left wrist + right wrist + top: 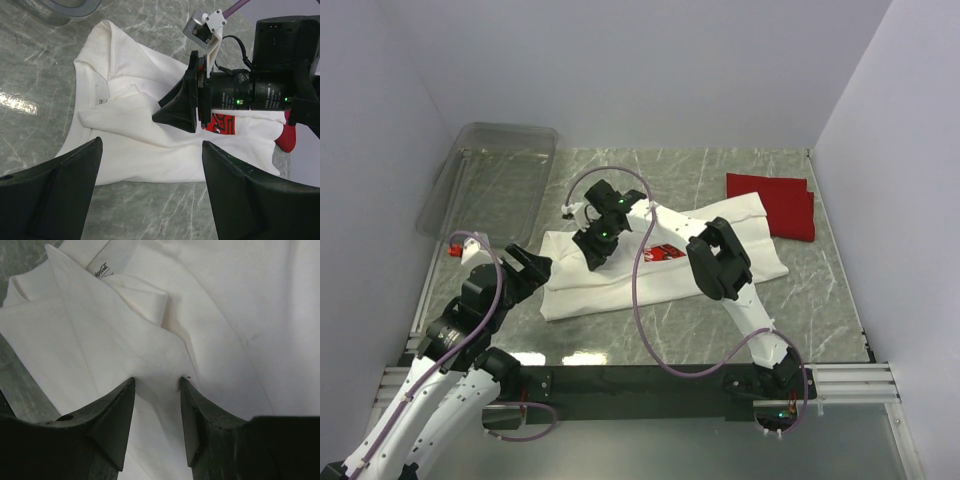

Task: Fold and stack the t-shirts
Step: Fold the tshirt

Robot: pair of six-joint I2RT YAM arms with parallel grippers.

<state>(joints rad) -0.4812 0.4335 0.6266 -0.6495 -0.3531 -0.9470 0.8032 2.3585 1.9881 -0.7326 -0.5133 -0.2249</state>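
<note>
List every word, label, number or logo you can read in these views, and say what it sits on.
Neck label inside the white cloth t-shirt: dark cursive script, too small to read.
Red square chest print on that t-shirt: white marks, only partly in view, unreadable.
No other text can be made out.

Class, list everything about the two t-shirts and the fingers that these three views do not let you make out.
Chest graphic: right arm covers part in the top view, right gripper covers part in the left wrist view.
Right fingers: pinching the white t-shirt or only pressing it? Their tips hide the contact in the right wrist view.
Neck label: print too small.
Red t-shirt: fold layers too small, top view.
</note>
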